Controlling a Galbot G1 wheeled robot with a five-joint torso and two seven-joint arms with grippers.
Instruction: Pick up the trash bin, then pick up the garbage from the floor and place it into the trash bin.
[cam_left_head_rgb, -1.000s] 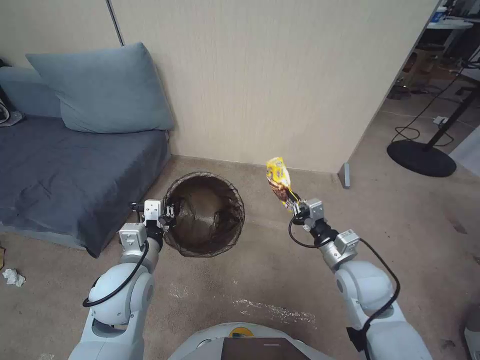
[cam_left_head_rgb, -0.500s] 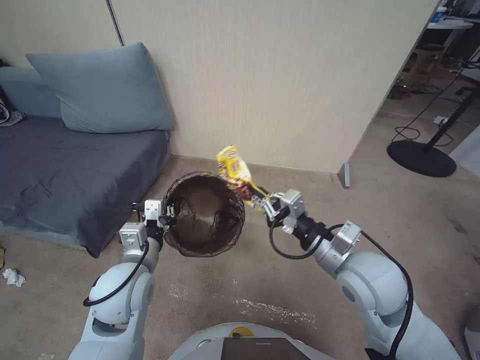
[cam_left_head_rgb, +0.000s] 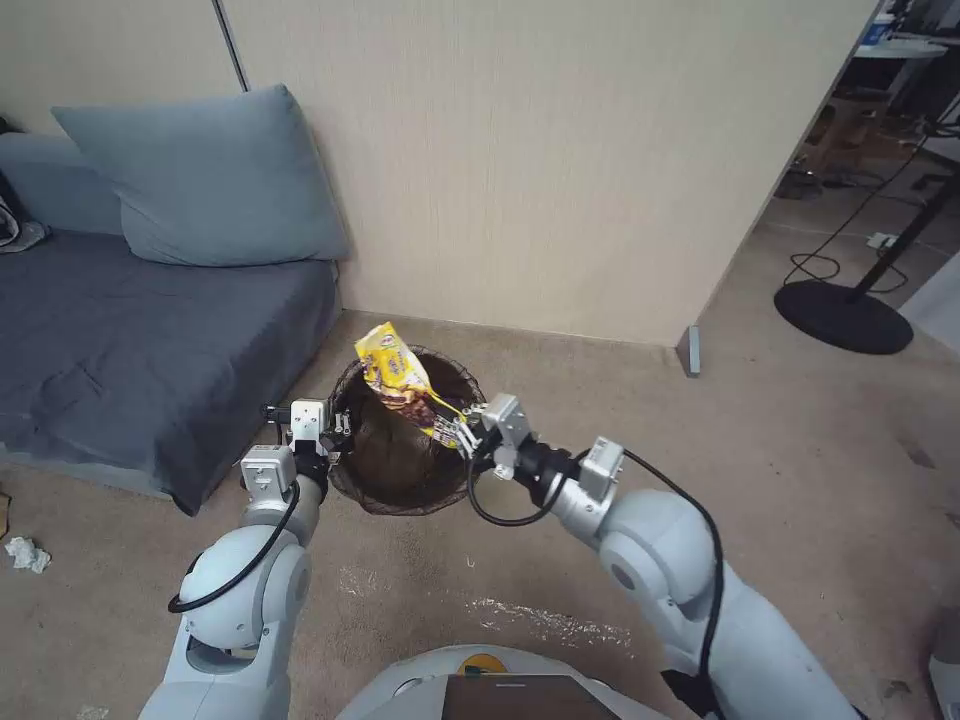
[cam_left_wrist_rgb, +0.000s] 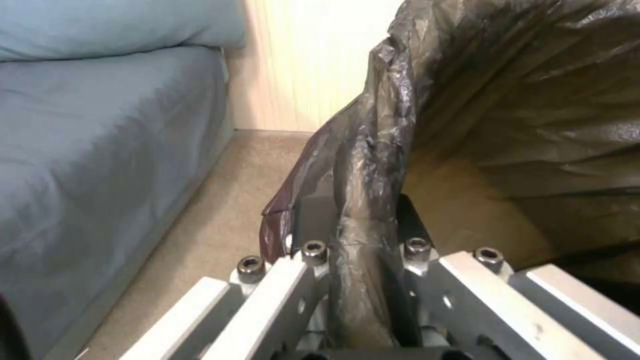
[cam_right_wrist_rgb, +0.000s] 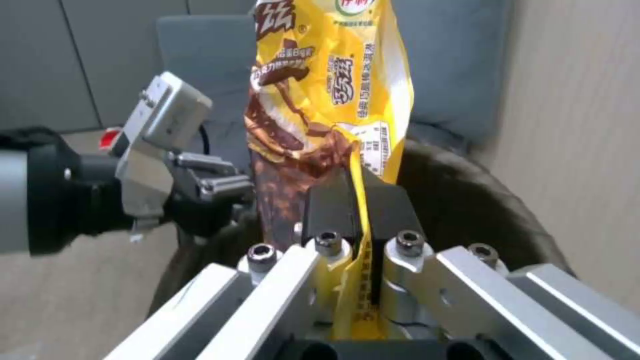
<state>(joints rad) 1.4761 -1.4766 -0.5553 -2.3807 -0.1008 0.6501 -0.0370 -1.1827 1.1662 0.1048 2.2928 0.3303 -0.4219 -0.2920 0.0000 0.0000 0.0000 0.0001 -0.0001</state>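
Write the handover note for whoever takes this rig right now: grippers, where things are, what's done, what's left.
Left gripper: shut on the rim of the trash bin, pinching the dark bag liner; bin held up off the carpet, mouth open to the head camera.
Right gripper: shut on the lower end of the yellow snack wrapper; the wrapper hangs over the bin's mouth, not yet released.
Done: bin picked up, wrapper picked up and brought to the bin.
Left: let the wrapper go into the bin. A white tissue wad lies on the floor beside the sofa, on the robot's left; collect it.
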